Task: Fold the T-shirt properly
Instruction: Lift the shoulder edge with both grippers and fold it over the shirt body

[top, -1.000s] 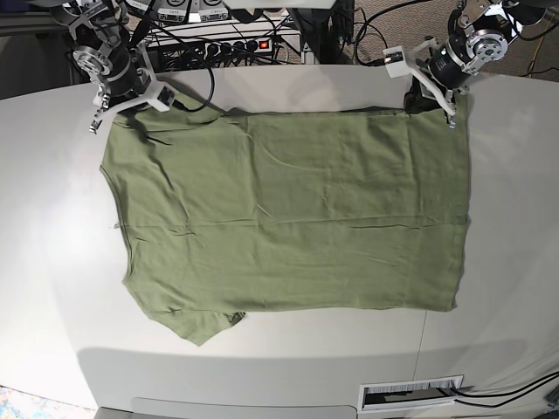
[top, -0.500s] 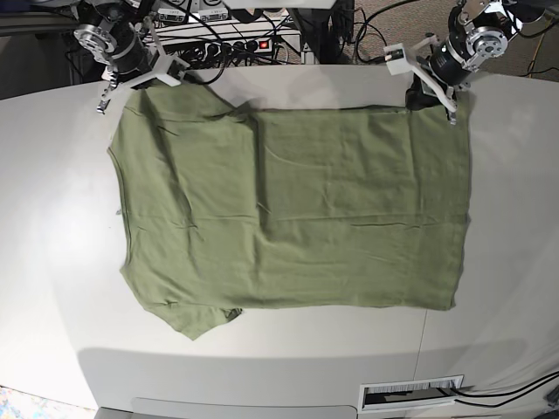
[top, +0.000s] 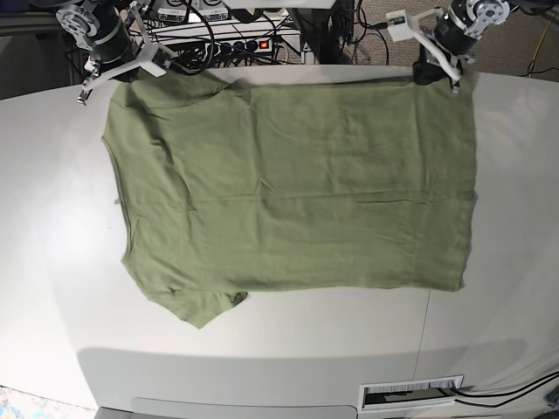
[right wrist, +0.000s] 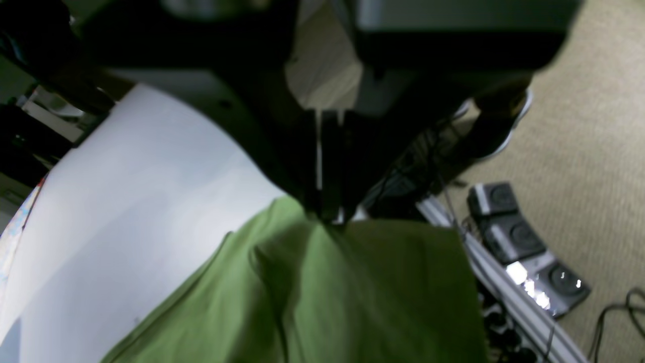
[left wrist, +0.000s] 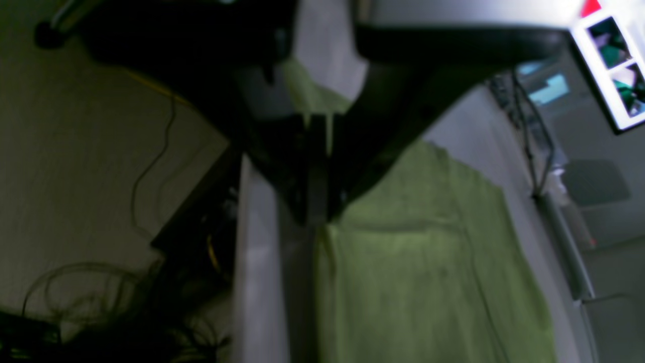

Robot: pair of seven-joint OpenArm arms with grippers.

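Note:
The olive-green T-shirt [top: 288,192] lies only partly on the white table [top: 52,218], with one sleeve [top: 201,310] at the near left. Its far edge is held up off the table. My right gripper [top: 131,70] is at the back left, shut on the shirt's far left corner. In the right wrist view the jaws [right wrist: 325,217] pinch the green fabric [right wrist: 352,292]. My left gripper [top: 435,70] is at the back right, shut on the far right corner. In the left wrist view the jaws [left wrist: 317,219] pinch the fabric [left wrist: 423,262].
A power strip and cables [top: 244,44] lie just behind the table's back edge. Small grey devices [right wrist: 504,222] sit on the carpet beyond it. A white slotted panel [top: 410,393] is at the front edge.
Both grippers have moved toward the back of the table, keeping hold of the shirt's far corners. The shirt has slid back and stretched smoother.

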